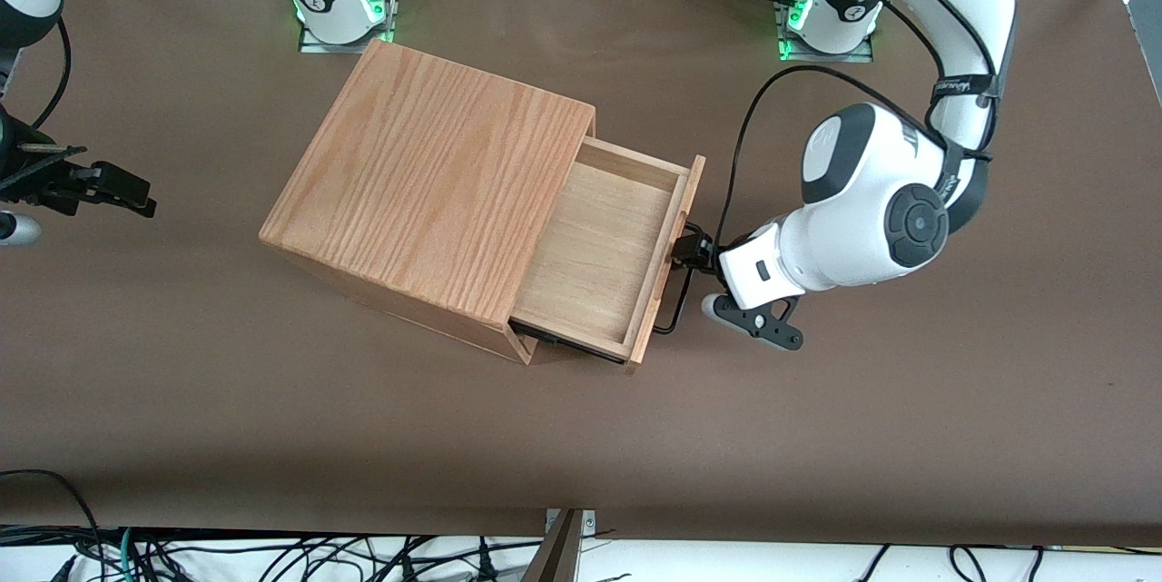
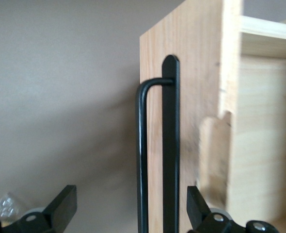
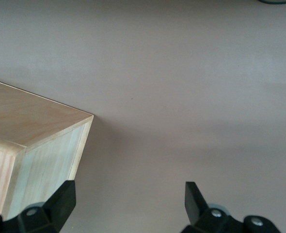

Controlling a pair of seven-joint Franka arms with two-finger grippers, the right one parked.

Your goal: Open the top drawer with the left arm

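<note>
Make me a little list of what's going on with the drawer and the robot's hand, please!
top drawer: pulled well out of the cabinet, nothing inside
handle: thin black bar on the drawer front
left arm: reaching to the drawer front
tool: open, fingers on either side of the handle, not squeezing it
table: brown, cabinet stands on it

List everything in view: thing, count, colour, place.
cabinet: 1, oak-grain wood, mid-table.
top drawer: 1, pale wood inside, pulled well out toward the working arm's end, nothing visible in it.
handle: 1, thin black bar, on the drawer front.
table: 1, brown surface.
cables: several, dark, along the table edge nearest the camera.
left arm: 1, white with dark grey caps.
gripper: 1, black, open, fingers either side of the handle.
</note>
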